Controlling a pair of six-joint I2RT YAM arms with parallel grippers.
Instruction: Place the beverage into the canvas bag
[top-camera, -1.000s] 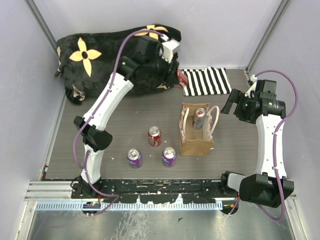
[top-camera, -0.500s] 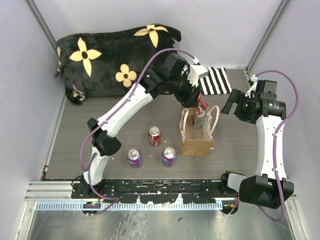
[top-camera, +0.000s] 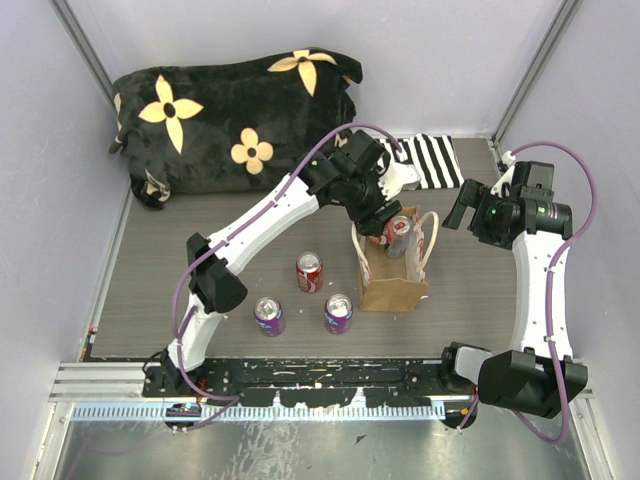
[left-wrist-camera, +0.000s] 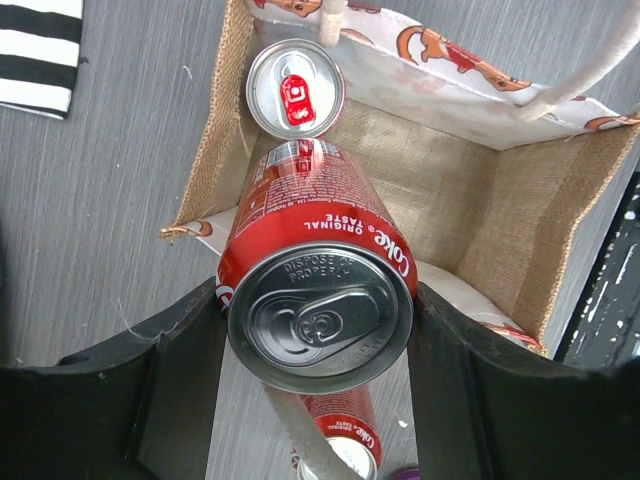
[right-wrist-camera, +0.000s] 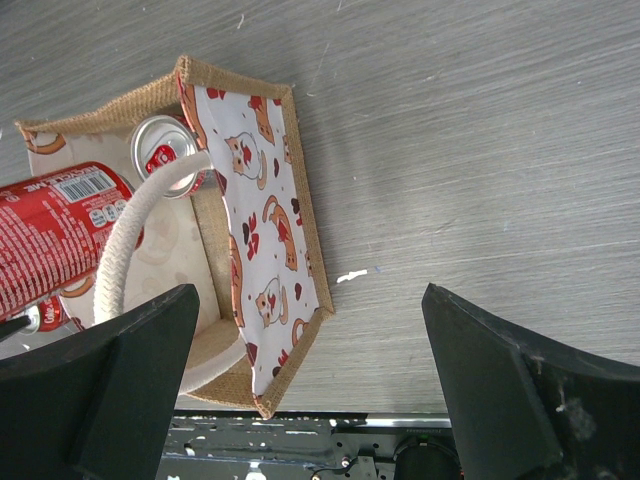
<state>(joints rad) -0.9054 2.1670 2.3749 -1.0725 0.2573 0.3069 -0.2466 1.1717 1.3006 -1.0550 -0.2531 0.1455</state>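
Purple can (top-camera: 269, 316) and its purple twin (top-camera: 338, 313) stand nearest the arm bases on the grey surface (top-camera: 200, 250), with a red can (top-camera: 309, 272) just behind. Beyond them the canvas bag (top-camera: 392, 293) stands upright, one silver-topped can (left-wrist-camera: 295, 87) already inside. The left fingers (left-wrist-camera: 180, 385) pinch a Coke can (left-wrist-camera: 318, 290), tilted over the bag's mouth. The right fingers (right-wrist-camera: 130, 370) hang spread and empty beside the bag. This looks like the insertion step. Next, the can needs lowering past the loop handle (left-wrist-camera: 288, 430), then releasing.
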